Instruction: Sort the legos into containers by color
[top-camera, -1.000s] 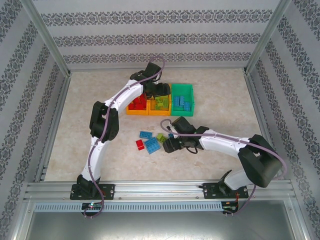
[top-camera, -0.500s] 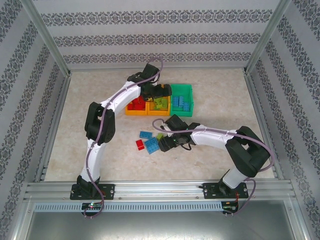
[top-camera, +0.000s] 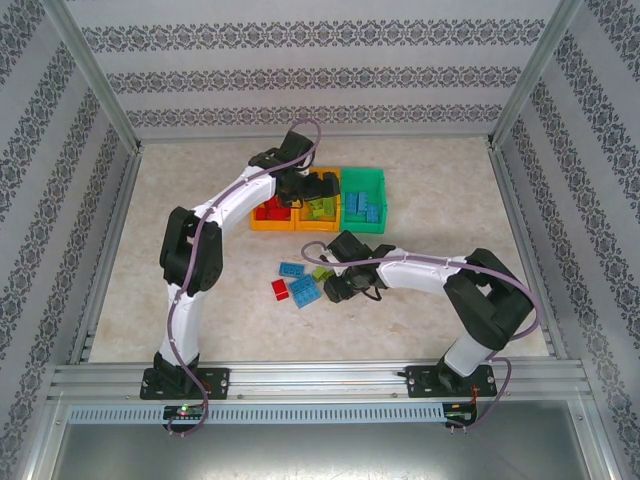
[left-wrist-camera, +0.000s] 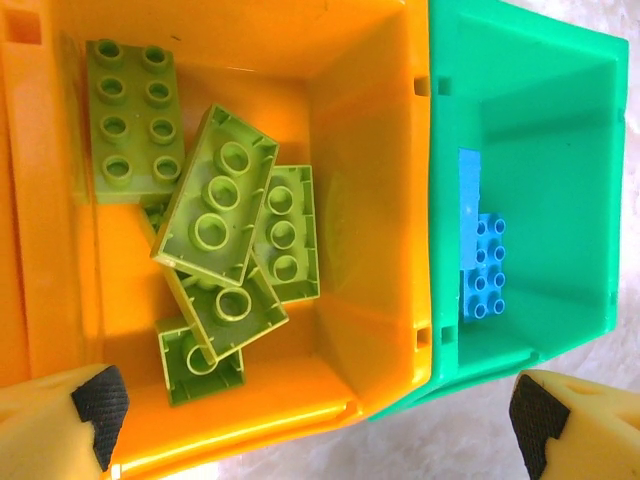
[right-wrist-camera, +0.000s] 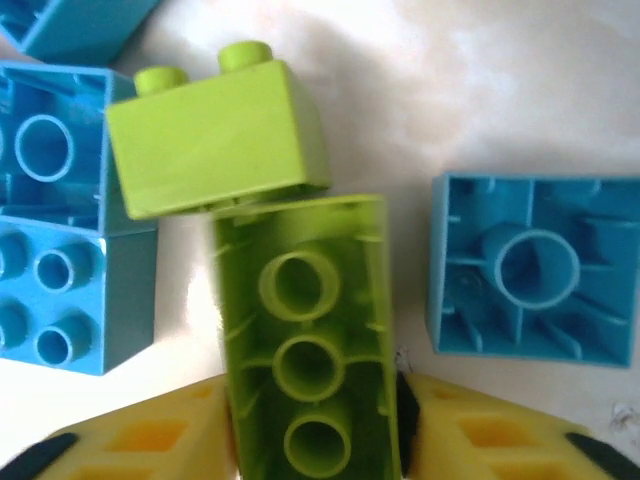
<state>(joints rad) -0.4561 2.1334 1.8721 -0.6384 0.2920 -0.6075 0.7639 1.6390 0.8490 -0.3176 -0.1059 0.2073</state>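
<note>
My right gripper (right-wrist-camera: 310, 430) is shut on a long lime green lego (right-wrist-camera: 305, 350), held underside up between the yellow fingers (right-wrist-camera: 480, 440). A second lime lego (right-wrist-camera: 215, 135) lies on its side just beyond it. In the top view this gripper (top-camera: 331, 288) sits low at the loose legos on the table. My left gripper (left-wrist-camera: 310, 440) is open and holds nothing, hovering over the middle orange bin. Below it the middle orange bin (left-wrist-camera: 370, 150) holds several lime legos (left-wrist-camera: 215, 200), and the green bin (left-wrist-camera: 540, 120) holds blue legos (left-wrist-camera: 482, 265).
Loose blue legos (right-wrist-camera: 535, 265) (right-wrist-camera: 50, 260) flank the held brick. On the table lie a blue lego (top-camera: 292, 269), a red one (top-camera: 279, 289) and a larger blue one (top-camera: 305, 291). The left orange bin (top-camera: 270, 226) holds red legos. Metal frame posts and patterned walls ring the table.
The left gripper has stayed over the middle orange bin. The right gripper has stayed at the loose legos, closing on one.
</note>
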